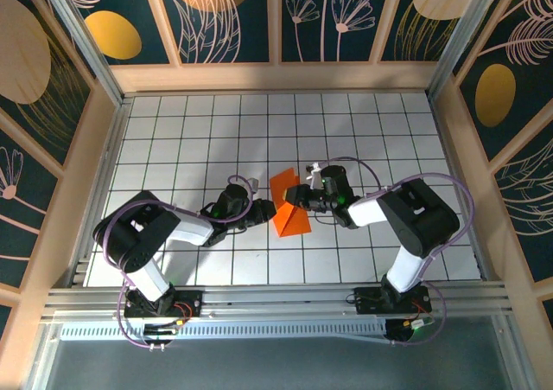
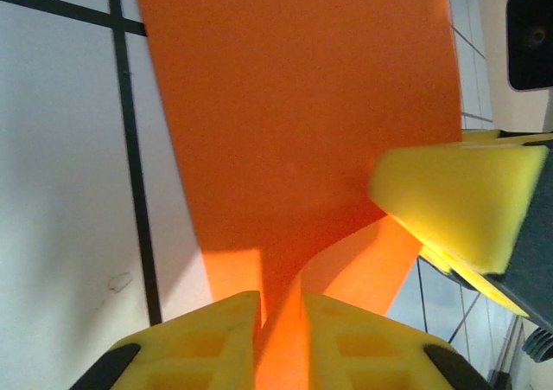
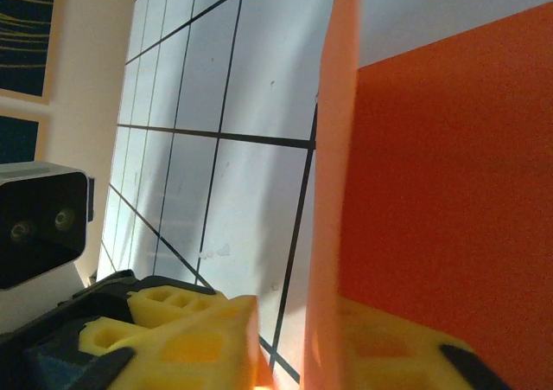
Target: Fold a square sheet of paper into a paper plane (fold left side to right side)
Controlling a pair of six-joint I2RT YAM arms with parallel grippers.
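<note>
The square sheet of paper [image 1: 292, 219] is bright orange and lies mid-table, its left part lifted and bent over toward the right. My left gripper [image 1: 265, 211] reaches it from the left. In the left wrist view the paper [image 2: 294, 105] runs down into a narrow gap between my left gripper's [image 2: 281, 302] yellow fingers, which stand slightly apart. My right gripper [image 1: 301, 196] meets the sheet from the right. In the right wrist view the paper's raised edge [image 3: 333, 148] stands between my right gripper's [image 3: 298, 312] fingers, with floor showing beside it. A right finger pad [image 2: 458, 200] presses the sheet's right side.
The floor is white tile with black grid lines [image 1: 346, 131], walled by wooden panels [image 1: 276, 77]. A metal rail [image 1: 276, 303] runs along the near edge by the arm bases. The two grippers are almost touching over the paper.
</note>
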